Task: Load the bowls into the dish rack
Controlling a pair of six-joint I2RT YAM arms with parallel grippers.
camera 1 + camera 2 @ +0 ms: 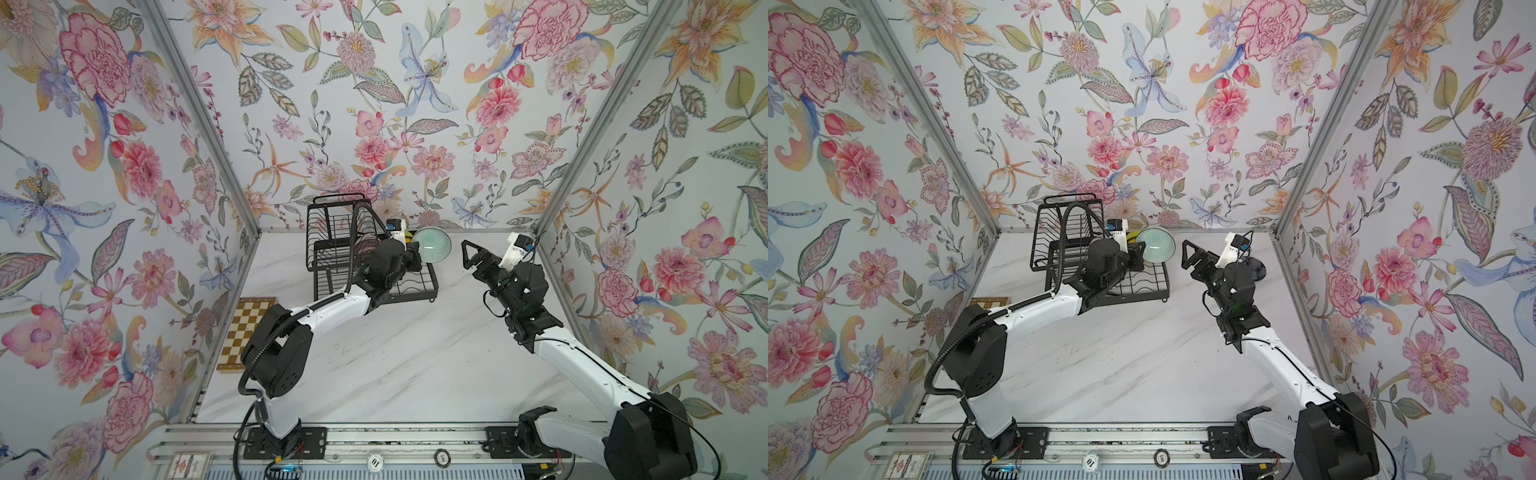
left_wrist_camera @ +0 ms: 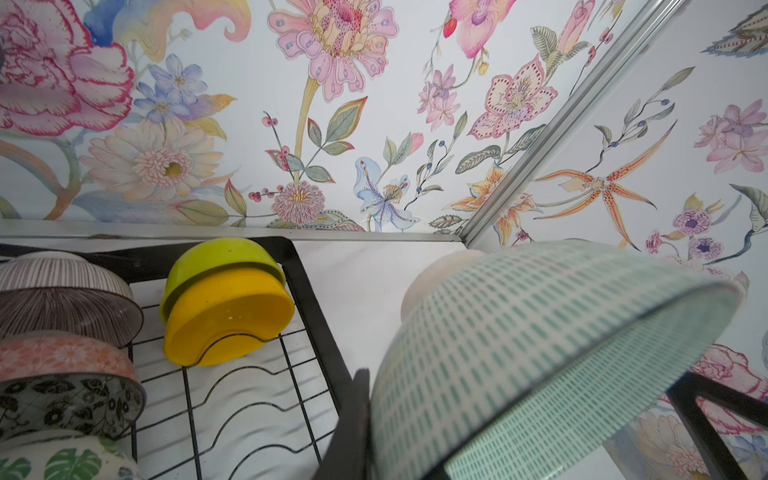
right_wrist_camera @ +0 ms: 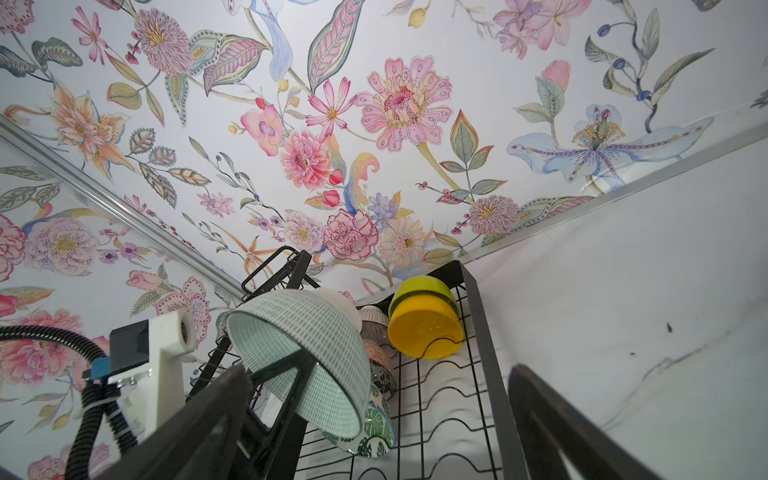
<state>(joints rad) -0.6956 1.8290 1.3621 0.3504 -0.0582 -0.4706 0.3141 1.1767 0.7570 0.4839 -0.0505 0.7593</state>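
Observation:
My left gripper (image 1: pixel 415 253) (image 1: pixel 1139 251) (image 2: pixel 374 415) is shut on the rim of the pale celadon bowl (image 1: pixel 432 246) (image 1: pixel 1155 245) (image 2: pixel 540 340) (image 3: pixel 299 345), holding it tilted above the right end of the dish rack (image 1: pixel 332 232) (image 2: pixel 316 316) (image 3: pixel 478 332). In the lower tray stand the lime green bowl (image 2: pixel 224 257), the orange-yellow bowl (image 2: pixel 228 316) (image 3: pixel 424 328), a striped bowl (image 2: pixel 62 291), a pink bowl (image 2: pixel 62 357), a black-patterned bowl (image 2: pixel 62 403) and a green-leaf bowl (image 2: pixel 62 461) (image 3: pixel 374 436). My right gripper (image 1: pixel 467 254) (image 1: pixel 1187 255) (image 3: pixel 378 374) is open and empty, just right of the held bowl.
A brown-and-cream chessboard (image 1: pixel 245 332) lies by the left wall. The rack's raised upper basket (image 1: pixel 328 220) stands at the back left. A dark rounded thing (image 1: pixel 1254 268) shows partly behind my right wrist. The floral back wall is close behind the rack.

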